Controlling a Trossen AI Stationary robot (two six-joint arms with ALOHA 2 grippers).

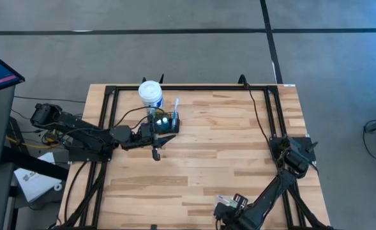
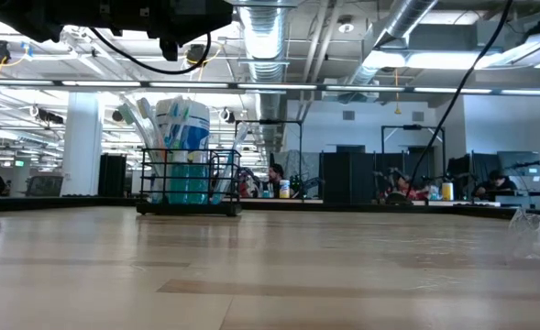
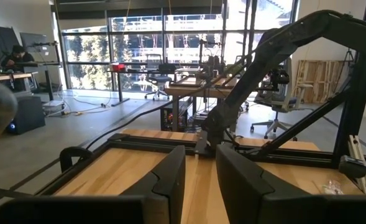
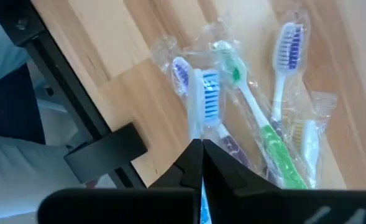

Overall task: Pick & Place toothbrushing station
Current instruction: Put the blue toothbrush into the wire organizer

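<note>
A blue-bristled, clear-wrapped toothbrush (image 4: 205, 99) lies under the closed, empty right gripper (image 4: 202, 155) at the high view's bottom edge, so opening that gripper to grasp a toothbrush for the black slotted wire caddy (image 1: 165, 122) at upper centre is judged next; the left gripper (image 3: 199, 171), fingers apart, waits beside it.

Black slotted caddy (image 1: 167, 124) upright beside white tub (image 1: 150, 93).

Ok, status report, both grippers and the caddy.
Right gripper shut, empty, over wrapped brushes at table's near edge. Left gripper open, empty, beside caddy. Caddy upright by white tub.
</note>
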